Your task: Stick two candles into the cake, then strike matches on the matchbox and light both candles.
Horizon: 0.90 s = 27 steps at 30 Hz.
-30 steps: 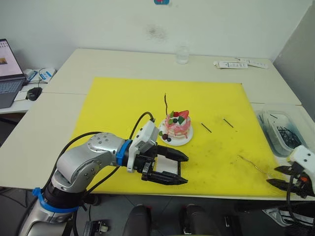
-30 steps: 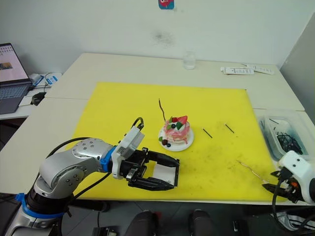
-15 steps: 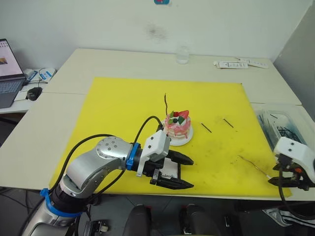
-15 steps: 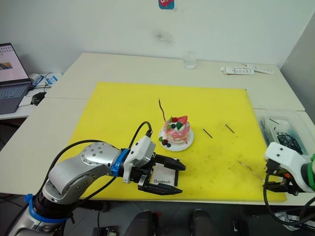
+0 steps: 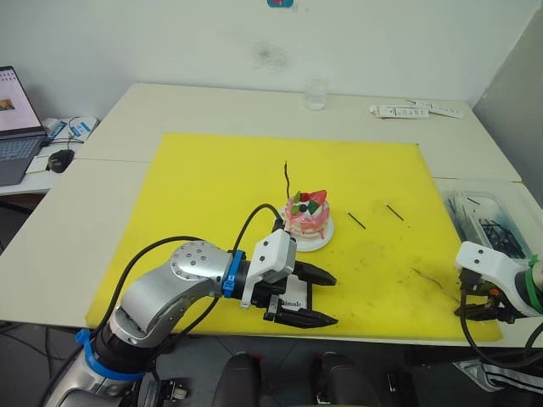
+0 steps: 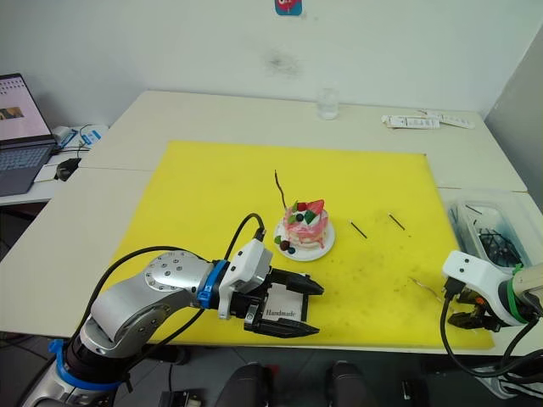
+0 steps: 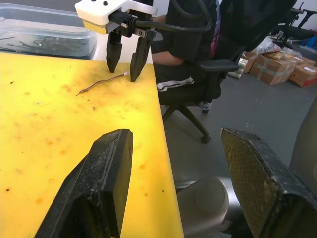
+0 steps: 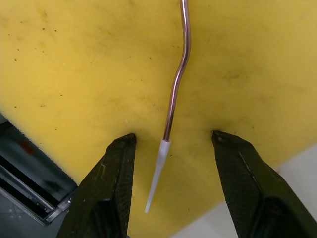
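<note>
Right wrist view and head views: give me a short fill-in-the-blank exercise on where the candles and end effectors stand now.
1. One candle stands in the ____.
2. The other candle lies flat on the yellow ____.
3. The right end effector is open, its fingers on either side of that candle's ____ end.
4. The left end effector is open over the ____.

Missing words: cake; mat; white; matchbox

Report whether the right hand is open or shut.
Open: the right hand has its fingers apart, either side of the candle lying on the mat.
</note>
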### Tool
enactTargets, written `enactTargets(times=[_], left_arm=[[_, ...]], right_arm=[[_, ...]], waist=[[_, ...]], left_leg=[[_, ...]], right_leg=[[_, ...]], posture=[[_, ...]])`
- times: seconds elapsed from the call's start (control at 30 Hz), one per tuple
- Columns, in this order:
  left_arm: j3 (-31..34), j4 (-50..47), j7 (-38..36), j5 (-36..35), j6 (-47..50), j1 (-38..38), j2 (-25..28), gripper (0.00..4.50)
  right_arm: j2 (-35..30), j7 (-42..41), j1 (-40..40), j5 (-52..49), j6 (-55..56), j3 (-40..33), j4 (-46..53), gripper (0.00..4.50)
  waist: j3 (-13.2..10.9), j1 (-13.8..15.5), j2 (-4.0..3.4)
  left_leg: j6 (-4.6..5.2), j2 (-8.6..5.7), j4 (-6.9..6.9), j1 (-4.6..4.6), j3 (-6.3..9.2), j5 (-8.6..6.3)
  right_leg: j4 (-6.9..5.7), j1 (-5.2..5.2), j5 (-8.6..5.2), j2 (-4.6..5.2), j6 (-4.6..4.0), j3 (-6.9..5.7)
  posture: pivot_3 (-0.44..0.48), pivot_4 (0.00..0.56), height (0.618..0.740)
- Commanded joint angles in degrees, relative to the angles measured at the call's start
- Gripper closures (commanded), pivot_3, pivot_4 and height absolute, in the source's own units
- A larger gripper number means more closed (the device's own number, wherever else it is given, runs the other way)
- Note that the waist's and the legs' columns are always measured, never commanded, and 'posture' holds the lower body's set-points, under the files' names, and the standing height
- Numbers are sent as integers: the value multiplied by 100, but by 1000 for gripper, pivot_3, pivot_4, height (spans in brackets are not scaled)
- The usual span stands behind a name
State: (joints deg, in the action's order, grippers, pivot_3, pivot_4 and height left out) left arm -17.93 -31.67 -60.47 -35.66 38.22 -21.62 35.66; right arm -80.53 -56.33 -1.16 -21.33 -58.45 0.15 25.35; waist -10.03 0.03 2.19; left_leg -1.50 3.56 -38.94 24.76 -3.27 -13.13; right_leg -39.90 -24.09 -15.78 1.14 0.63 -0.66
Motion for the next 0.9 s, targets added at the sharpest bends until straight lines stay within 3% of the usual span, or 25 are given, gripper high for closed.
enactTargets(times=[0.03,0.17,0.3,0.63,0.67,0.8,0.9], left_arm=[[-4,-246,40,-35,-74,-42,-75,1321],[-7,-251,30,-31,-76,-40,-72,1321],[16,-229,-8,-23,-96,-25,-32,1321],[547,-107,-173,-239,-54,130,389,1321],[706,-101,-144,-333,6,182,440,1321],[1456,-89,110,-633,193,449,669,1321],[1936,11,324,-785,282,548,753,1321]], right_arm=[[-102,-28,-1,83,-44,-32,-42,2001],[-81,-40,-14,20,-138,-64,-22,3104],[-27,-52,58,-115,-327,-147,47,4480],[151,-271,979,-1046,-1046,-795,397,4480],[324,-218,1236,-1210,-1101,-909,421,4480],[2231,740,2669,-1958,-1205,-1447,572,4480],[4236,1833,3066,-2174,-453,-1588,755,4480]], waist=[[0,1,0],[0,1,0],[0,2,0],[-1,-11,-7],[0,-12,-7],[-5,-86,3],[-3,-65,7]], left_leg=[[0,0,-1,0,-1,0],[0,0,-1,0,0,0],[0,1,-1,0,1,0],[0,4,-1,-3,1,0],[0,4,-1,-3,2,0],[0,4,-4,-6,-2,0],[-1,6,-1,-5,14,2]], right_leg=[[0,0,1,0,1,0],[0,0,1,1,1,0],[0,0,1,0,1,0],[-6,-2,1,-3,0,-1],[-6,-3,0,-3,-1,-2],[-7,-4,8,-10,-2,0],[-10,1,7,-23,-3,-5]], posture=[[0,150,684],[0,150,684],[0,150,684],[0,150,684],[0,150,684],[0,150,684],[0,150,684]])
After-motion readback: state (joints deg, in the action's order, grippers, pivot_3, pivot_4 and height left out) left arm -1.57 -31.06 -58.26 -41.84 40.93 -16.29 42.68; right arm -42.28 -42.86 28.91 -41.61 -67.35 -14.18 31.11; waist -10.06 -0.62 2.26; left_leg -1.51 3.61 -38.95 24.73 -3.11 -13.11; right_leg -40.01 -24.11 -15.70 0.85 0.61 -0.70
